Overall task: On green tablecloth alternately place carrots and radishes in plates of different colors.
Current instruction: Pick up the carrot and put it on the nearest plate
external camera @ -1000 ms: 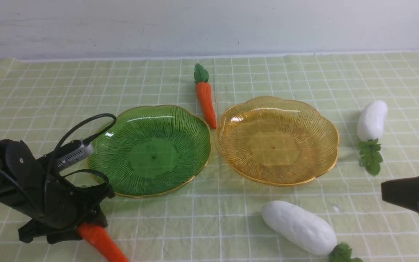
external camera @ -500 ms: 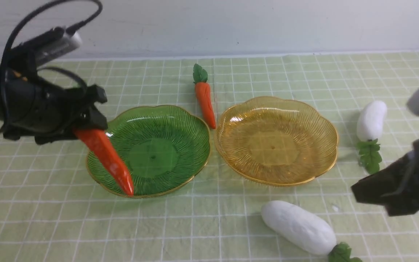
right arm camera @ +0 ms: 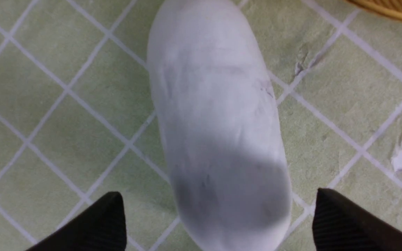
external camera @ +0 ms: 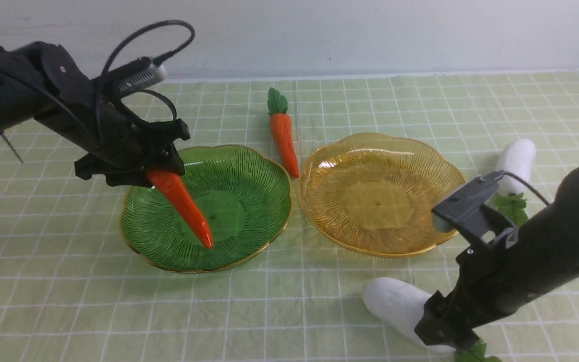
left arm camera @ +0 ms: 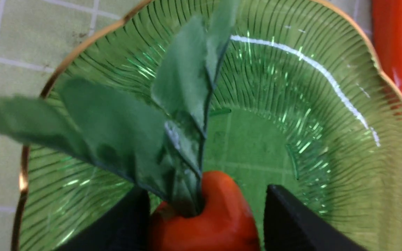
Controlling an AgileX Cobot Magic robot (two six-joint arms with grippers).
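My left gripper [external camera: 155, 170] is shut on the leafy end of a large orange carrot [external camera: 181, 206] and holds it tilted over the green plate [external camera: 249, 201], tip down near the plate's middle. The left wrist view shows the carrot's top [left arm camera: 204, 216] and leaves between my black fingers [left arm camera: 291, 223]. My right gripper [external camera: 440, 332] is open and low over the near white radish [external camera: 395, 304], its fingertips [right arm camera: 326, 209] on either side of the radish [right arm camera: 215, 104]. The amber plate [external camera: 380, 193] holds nothing. All lie on the green tablecloth [external camera: 68, 301].
A smaller carrot [external camera: 284, 138] lies between the two plates at their far side, and also shows in the left wrist view [left arm camera: 394, 42]. A second radish [external camera: 515, 158] lies right of the amber plate, partly behind my right arm. A pale wall runs behind the cloth.
My left gripper lifted the carrot from the near left cloth and carried it over the green plate. My right arm swung in from the right and came down over the near radish.
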